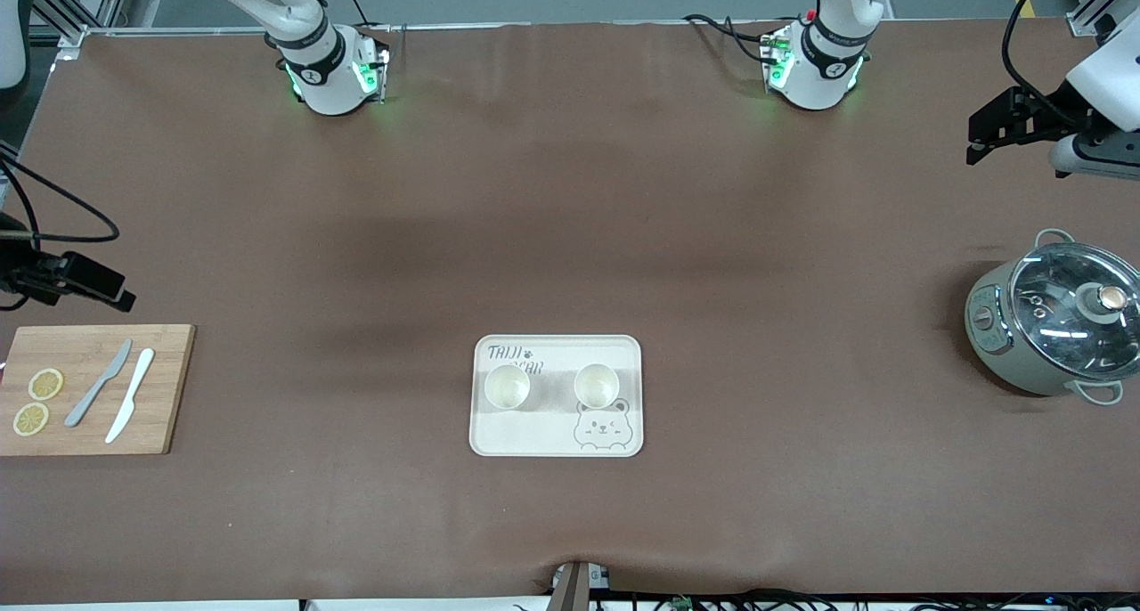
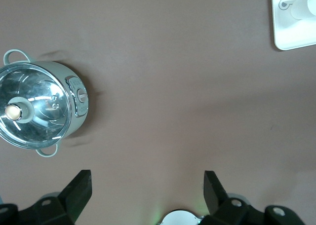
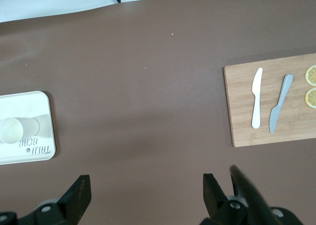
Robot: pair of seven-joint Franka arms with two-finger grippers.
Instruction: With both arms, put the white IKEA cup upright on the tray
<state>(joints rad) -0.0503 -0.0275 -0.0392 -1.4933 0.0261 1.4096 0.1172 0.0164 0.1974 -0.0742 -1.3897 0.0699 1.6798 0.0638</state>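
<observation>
**Two cups upright on the tray, both arms pulled back**

Nearest to my front camera sits the tray [image 1: 557, 437], roughly midway along the brown table [image 1: 570, 219]. I see two white cups standing upright on it, mouths up: one cup [image 1: 507, 386] toward the right arm's end, just under the grey lettering, and the other cup [image 1: 596, 384] toward the left arm's end, just above the bear drawing. They stand apart from each other, and nothing is touching them.

About level with the tray, at the right arm's end, lies the wooden cutting board [image 1: 93, 388], carrying two lemon slices [image 1: 38, 401], a grey knife [image 1: 98, 383] and a white knife [image 1: 130, 407]. At the left arm's end, a little farther from the camera, stands a lidded pot [image 1: 1055, 326] with a glass lid.

The right gripper [image 3: 143, 193] waits in the air over the table's edge by the board, its fingers spread wide on nothing. The left gripper [image 2: 148, 190] hangs over bare table above the pot's end, fingers likewise wide apart and empty.
</observation>
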